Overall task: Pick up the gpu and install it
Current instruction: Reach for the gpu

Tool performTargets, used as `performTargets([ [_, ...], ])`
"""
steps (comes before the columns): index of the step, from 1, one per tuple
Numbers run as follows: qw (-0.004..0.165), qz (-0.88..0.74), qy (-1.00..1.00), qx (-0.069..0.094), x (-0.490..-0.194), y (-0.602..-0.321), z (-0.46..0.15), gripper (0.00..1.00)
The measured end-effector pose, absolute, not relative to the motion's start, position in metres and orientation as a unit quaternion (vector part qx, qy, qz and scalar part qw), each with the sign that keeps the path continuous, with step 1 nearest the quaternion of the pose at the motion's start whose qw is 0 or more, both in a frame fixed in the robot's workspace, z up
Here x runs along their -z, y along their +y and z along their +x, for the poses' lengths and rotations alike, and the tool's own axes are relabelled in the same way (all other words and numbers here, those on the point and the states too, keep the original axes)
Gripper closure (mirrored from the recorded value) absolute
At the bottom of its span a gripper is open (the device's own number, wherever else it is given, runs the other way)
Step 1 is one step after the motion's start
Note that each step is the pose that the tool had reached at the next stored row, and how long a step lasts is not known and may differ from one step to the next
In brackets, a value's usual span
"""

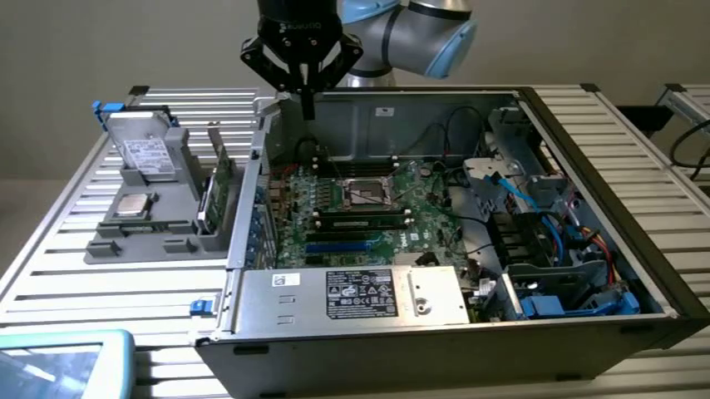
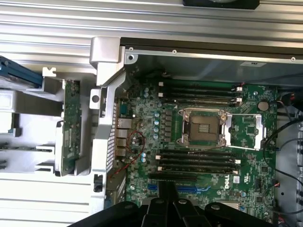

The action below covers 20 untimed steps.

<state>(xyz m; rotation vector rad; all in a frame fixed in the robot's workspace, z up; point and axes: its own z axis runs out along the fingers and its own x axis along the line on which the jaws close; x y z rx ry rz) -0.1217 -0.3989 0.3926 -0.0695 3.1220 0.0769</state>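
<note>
Hand pressed together, empty, above the case — the gpu stands on edge in the rack alongside; I'd spread and square to its thin edge.

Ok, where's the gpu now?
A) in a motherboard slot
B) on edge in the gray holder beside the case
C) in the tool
B: the gpu stands on edge in the gray holder outside the case, and the shut tool holds nothing.
</note>
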Motion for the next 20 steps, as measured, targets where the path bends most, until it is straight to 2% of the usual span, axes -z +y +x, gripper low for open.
performTargets([
  [20, 0.009, -0.024, 0.999, -0.025, -0.392, -0.396, -0.205, 0.89],
])
